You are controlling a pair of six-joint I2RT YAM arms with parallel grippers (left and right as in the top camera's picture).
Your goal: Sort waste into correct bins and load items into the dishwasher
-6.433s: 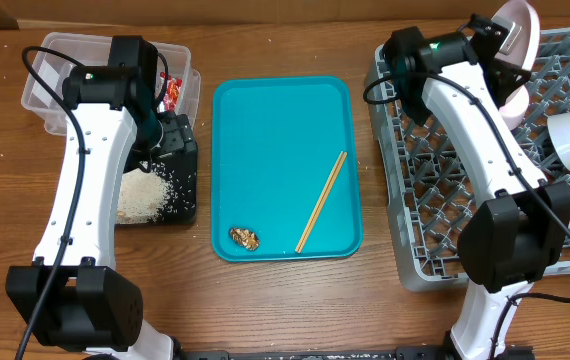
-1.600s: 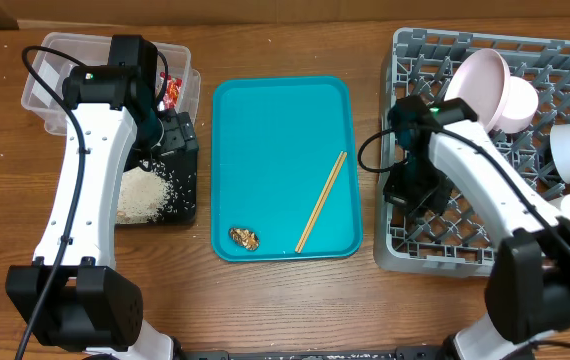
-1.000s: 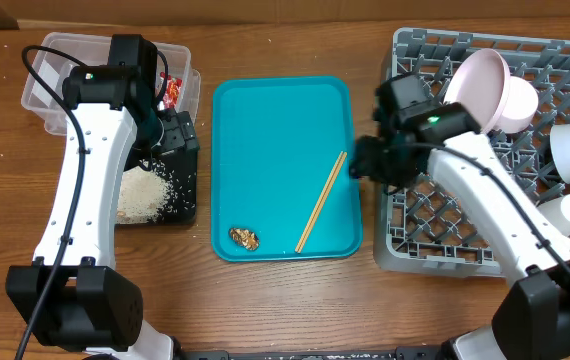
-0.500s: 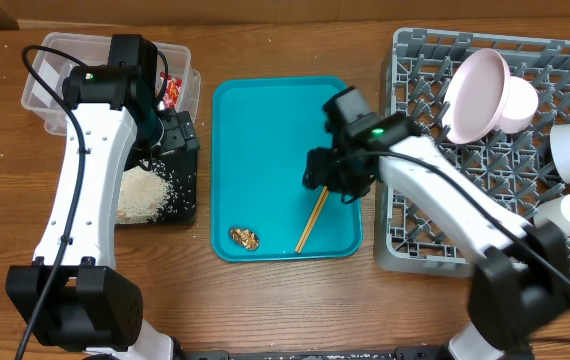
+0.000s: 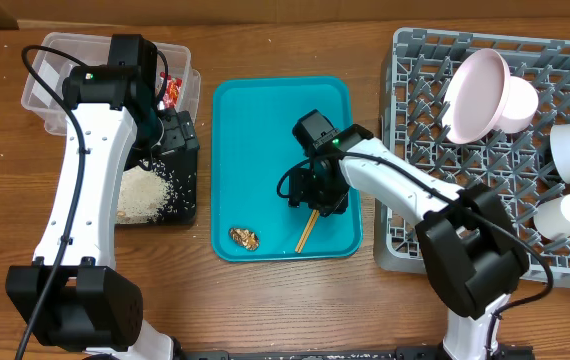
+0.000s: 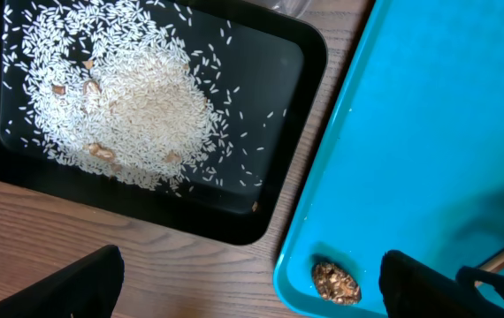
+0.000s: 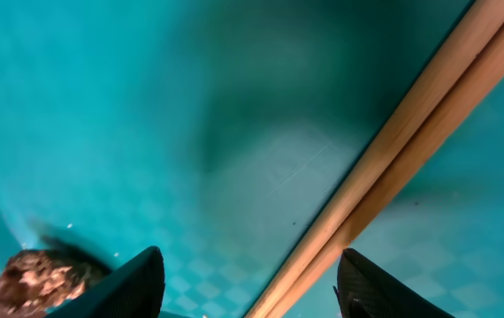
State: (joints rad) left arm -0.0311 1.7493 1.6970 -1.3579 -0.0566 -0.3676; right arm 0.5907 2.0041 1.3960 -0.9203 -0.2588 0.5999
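My right claw (image 7: 252,296) is down low over the teal serving tray (image 5: 265,130). Its jaws are parted and holding nothing. The two wooden chopsticks (image 7: 411,132) lie side by side between the fingers, nearer the right-hand one. In the wrist view the pair runs from 7 o'clock up to 1 o'clock.

I judge them light, stiff and thin, and they lie flat on a smooth tray, so a sloppy pinch could roll them or split them apart. I'd close across both near their middle, square to their length, so they lift together and balanced.

The brown food scrap (image 5: 244,238) sits at 8 o'clock from the claw, near the tray's corner and apart from the chopsticks. The grey dish rack (image 5: 415,60) where they belong is at 3 o'clock on the worktop (image 5: 265,310), with a large round plate (image 5: 475,95) standing in it.

Over at 9 o'clock my left claw (image 6: 252,291) hangs wide and empty by the edge of the black tray (image 6: 270,71) of rice grains (image 6: 128,97).
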